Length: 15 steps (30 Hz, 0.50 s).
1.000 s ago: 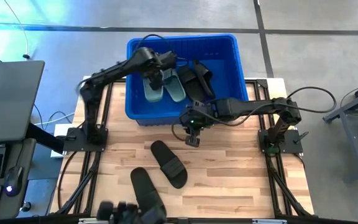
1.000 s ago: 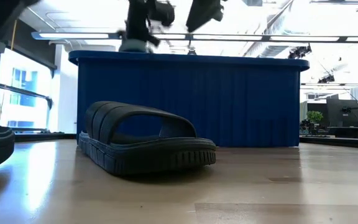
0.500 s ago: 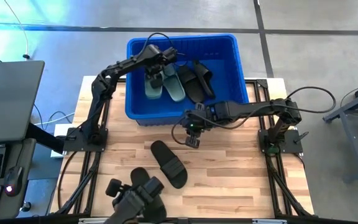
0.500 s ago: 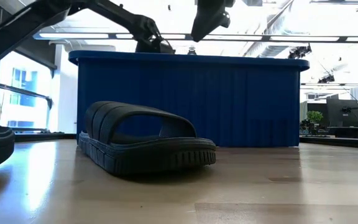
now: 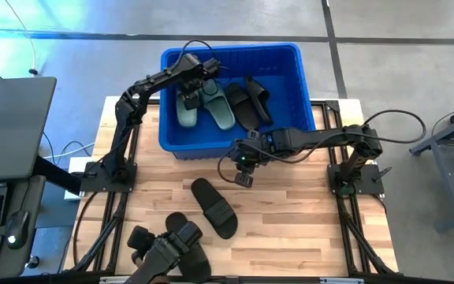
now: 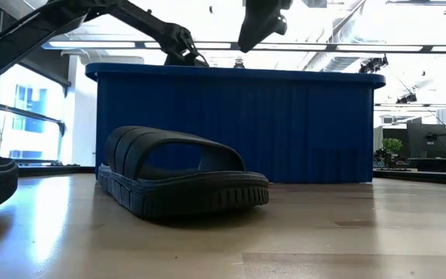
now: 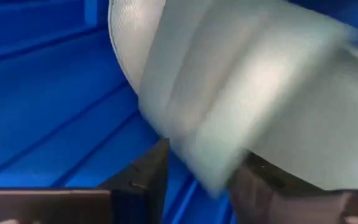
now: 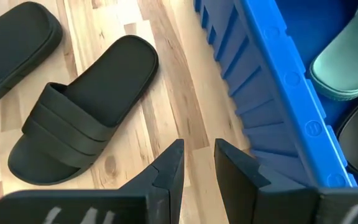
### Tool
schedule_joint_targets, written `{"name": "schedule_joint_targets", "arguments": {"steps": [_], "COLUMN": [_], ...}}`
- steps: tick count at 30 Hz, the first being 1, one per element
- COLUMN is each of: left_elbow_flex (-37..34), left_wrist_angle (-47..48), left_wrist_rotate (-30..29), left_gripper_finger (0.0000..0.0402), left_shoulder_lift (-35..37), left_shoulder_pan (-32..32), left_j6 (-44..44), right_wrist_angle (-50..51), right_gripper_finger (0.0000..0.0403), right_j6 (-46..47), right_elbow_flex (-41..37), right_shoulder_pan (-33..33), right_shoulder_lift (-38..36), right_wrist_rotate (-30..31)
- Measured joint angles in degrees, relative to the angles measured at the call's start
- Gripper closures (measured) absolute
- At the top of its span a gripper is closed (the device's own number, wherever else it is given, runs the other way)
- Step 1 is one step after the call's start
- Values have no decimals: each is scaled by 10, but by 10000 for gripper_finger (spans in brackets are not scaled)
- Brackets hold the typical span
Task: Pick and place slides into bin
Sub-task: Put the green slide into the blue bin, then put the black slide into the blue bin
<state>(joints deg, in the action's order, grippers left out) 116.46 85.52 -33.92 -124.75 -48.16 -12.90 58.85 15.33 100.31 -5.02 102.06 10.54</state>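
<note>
You have 2 black slides [image 5: 213, 207] [image 5: 181, 241] lying on the counter [image 5: 290, 221] nearest the front, then the right end effector [image 5: 243, 178] hovering empty, fingers slightly apart, beside the bin [image 5: 172, 146], and farthest in, the left end effector [image 5: 187, 88] letting go of a sage green slide [image 5: 186, 110] inside it.

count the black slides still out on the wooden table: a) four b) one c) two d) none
c, the high view shows one black slide lying mid-table and a second black slide near the table's front edge, while the other slides lie inside the blue bin.
</note>
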Motion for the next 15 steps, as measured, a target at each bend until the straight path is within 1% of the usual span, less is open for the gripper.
{"name": "schedule_joint_targets", "arguments": {"steps": [4, 6, 11, 15], "left_elbow_flex": [0, 0, 10, 65], "left_wrist_angle": [-1, -3, 25, 47], "left_wrist_rotate": [40, 49, 52, 30], "left_gripper_finger": [232, 220, 204, 209], "left_shoulder_lift": [0, 0, 3, 4], "left_shoulder_pan": [2, 7, 19, 39], "left_j6": [-5, -12, -25, -29], "right_wrist_angle": [0, 0, 0, -1], "right_gripper_finger": [325, 325, 325, 325], "right_j6": [17, 26, 46, 52], "right_elbow_flex": [0, 0, 0, 0], "right_shoulder_pan": [0, 0, 0, 0], "right_shoulder_lift": [0, 0, 0, 0], "right_wrist_rotate": [-9, -10, -18, -18]}}
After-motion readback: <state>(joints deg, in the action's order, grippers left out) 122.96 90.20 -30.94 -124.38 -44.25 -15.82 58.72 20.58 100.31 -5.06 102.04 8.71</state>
